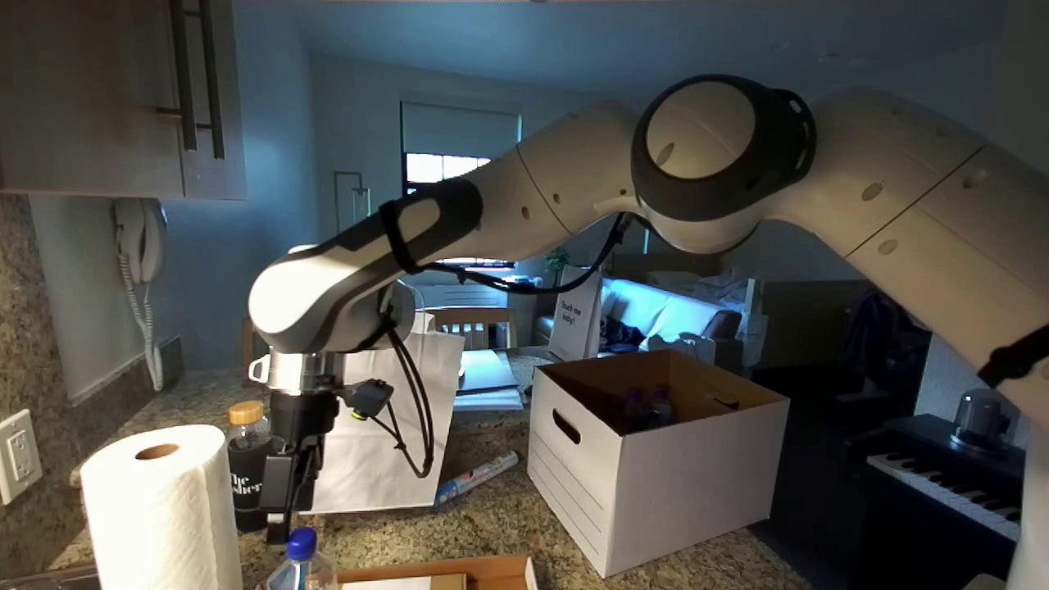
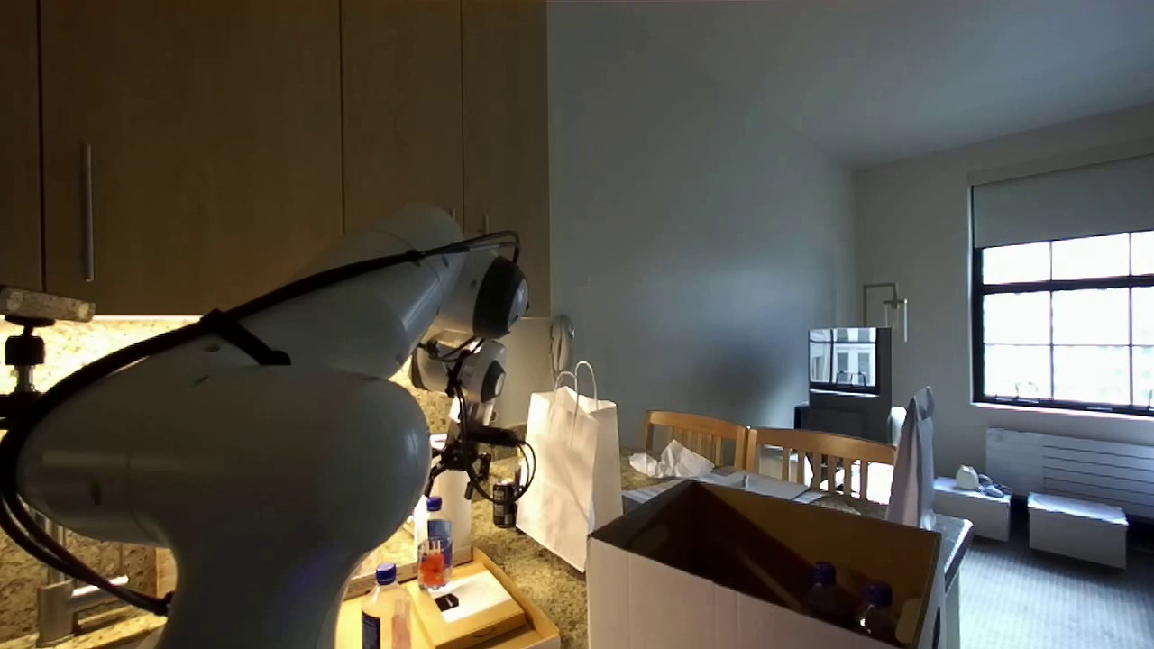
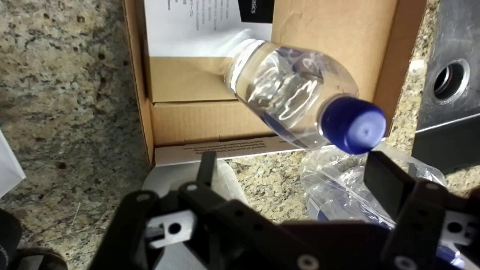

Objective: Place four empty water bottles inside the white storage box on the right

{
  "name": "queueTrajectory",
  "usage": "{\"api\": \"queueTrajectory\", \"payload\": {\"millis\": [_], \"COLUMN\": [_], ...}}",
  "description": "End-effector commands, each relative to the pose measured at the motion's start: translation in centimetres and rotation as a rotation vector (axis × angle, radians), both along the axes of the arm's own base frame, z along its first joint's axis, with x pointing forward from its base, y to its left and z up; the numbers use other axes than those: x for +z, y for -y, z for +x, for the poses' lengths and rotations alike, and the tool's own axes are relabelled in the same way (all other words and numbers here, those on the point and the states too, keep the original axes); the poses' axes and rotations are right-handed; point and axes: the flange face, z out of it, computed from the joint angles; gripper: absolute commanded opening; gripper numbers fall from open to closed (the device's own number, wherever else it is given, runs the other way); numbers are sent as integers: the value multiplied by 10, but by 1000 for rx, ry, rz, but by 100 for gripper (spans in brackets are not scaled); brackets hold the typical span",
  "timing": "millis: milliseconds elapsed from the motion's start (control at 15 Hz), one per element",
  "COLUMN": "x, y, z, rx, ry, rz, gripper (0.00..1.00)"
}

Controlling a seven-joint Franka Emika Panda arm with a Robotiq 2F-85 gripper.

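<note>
A clear bottle with a blue cap [image 3: 296,90] stands in a shallow cardboard tray [image 3: 210,120] in the wrist view. An exterior view shows its cap [image 1: 301,544] low, just below my gripper [image 1: 291,518]. My gripper [image 3: 292,168] is open and empty; the cap lies beyond the fingertips, close to the right finger. Another exterior view shows two bottles outside the box, one nearer [image 2: 388,608] and one farther [image 2: 436,541]. The white storage box [image 1: 697,483] stands on the counter; two blue-capped bottles [image 1: 660,407] are inside, also seen in an exterior view [image 2: 822,590]. Their lower parts are hidden.
A paper towel roll [image 1: 160,516] and a dark bottle with a wooden lid [image 1: 247,467] stand beside the gripper. A tall white paper bag [image 1: 385,442] stands behind. A crumpled clear plastic bag [image 3: 345,187] lies by the tray. A sink [image 3: 450,48] is at the right.
</note>
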Motion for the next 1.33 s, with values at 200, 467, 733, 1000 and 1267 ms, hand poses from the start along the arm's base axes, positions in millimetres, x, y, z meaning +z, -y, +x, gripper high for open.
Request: {"api": "queueTrajectory", "payload": {"millis": [200,467,733,1000,1267], "x": [3,-1,-4,-6,-7], "y": [13,15,15,15,18], "z": [-21,-30,-37,-46,-54], "rx": [23,32,43,74,102], "ry": [4,-3,-7,10,20], "rz": [-32,-44,-65,-80,-105], "gripper": [100,100,100,100,100]}}
